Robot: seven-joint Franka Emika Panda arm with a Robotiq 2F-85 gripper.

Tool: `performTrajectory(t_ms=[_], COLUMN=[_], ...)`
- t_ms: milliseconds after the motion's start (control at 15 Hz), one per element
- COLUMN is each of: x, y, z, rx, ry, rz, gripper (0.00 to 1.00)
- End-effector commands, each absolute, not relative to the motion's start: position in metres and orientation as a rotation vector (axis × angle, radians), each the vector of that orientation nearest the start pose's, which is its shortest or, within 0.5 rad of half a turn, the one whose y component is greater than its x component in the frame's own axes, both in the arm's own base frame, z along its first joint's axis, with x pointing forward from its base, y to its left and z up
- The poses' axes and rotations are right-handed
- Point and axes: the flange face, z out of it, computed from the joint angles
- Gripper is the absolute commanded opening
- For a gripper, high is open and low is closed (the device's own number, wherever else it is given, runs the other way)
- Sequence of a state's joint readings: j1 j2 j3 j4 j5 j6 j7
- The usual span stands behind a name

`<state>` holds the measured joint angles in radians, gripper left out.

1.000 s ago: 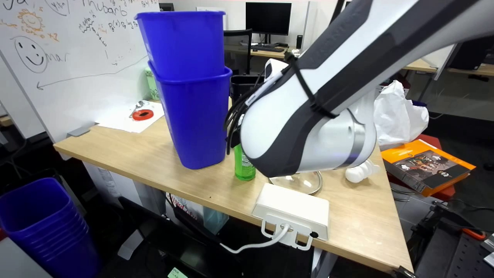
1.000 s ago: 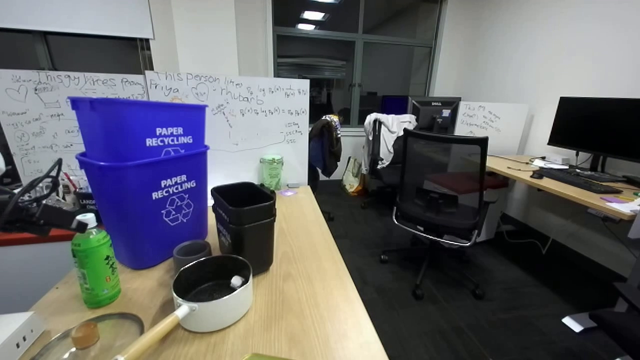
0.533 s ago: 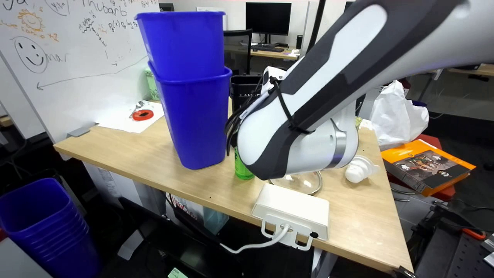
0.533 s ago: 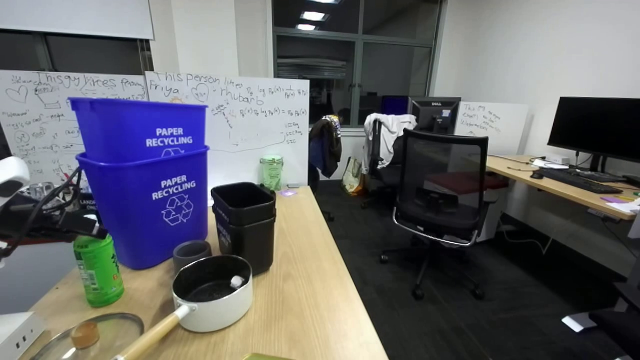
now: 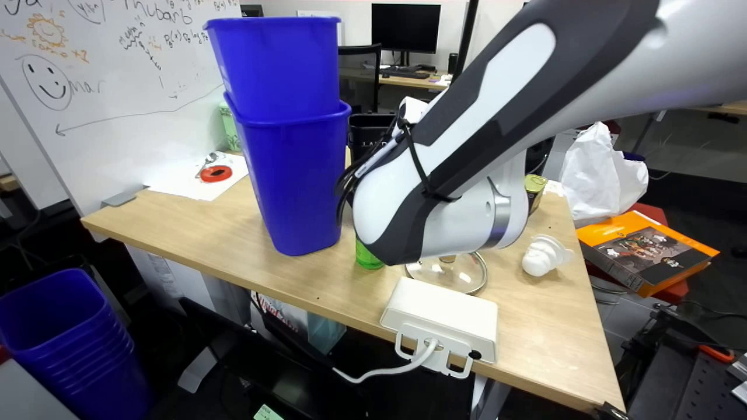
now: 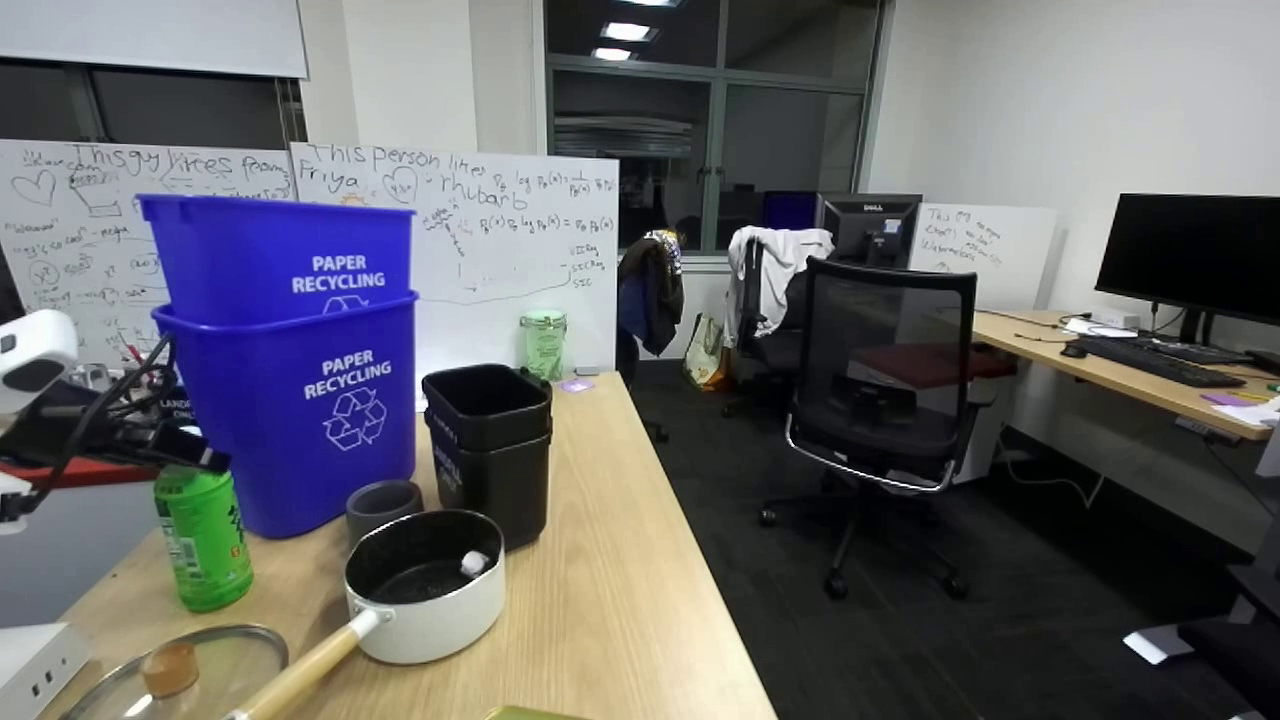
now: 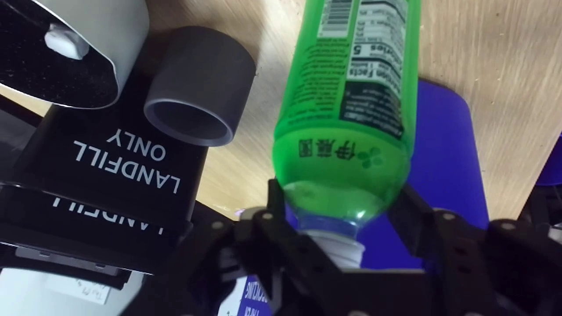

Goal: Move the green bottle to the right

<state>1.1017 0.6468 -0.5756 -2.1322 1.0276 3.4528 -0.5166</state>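
Observation:
The green bottle stands on the table just in front of the blue bins in both exterior views. In the wrist view its labelled body points away from me, with the white cap between the finger linkages. My gripper is open, its fingers spread on both sides of the bottle's shoulder. The shoulder lies close to both fingertips; firm contact is not clear. In an exterior view the black gripper covers most of the cap. In an exterior view the arm hides the bottle's top and the gripper.
Stacked blue bins stand right beside the bottle. Black bins, a grey cup and a white pot are close by. A glass lid and a white power box lie towards the table's edge.
The gripper has come down over the bottle's top and moved towards the bins and pot. The bottle has shifted slightly the same way, less than the gripper.

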Motion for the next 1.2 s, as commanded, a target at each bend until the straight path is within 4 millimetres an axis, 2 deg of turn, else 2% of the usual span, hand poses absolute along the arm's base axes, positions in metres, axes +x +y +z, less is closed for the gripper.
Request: performTrajectory(t_ms=[0,133,400,533,800,1133], x=[0.539,0.535,0.538,0.539,0.531,0.540], y=[0.218,0.216,0.218,0.217,0.215,0.222], z=[0.244,0.243,0.255,0.261,0.257,0.276], rx=[-2.998,-2.993,-2.958,-2.944,-2.949,-2.904], ry=[-0.161,-0.096,-0.038,-0.010,0.044,0.032], rz=[-1.335,-1.315,-1.330,-1.331,-1.309,-1.367], gripper=[0.35,0.28,0.19,0.11,0.11,0.11])
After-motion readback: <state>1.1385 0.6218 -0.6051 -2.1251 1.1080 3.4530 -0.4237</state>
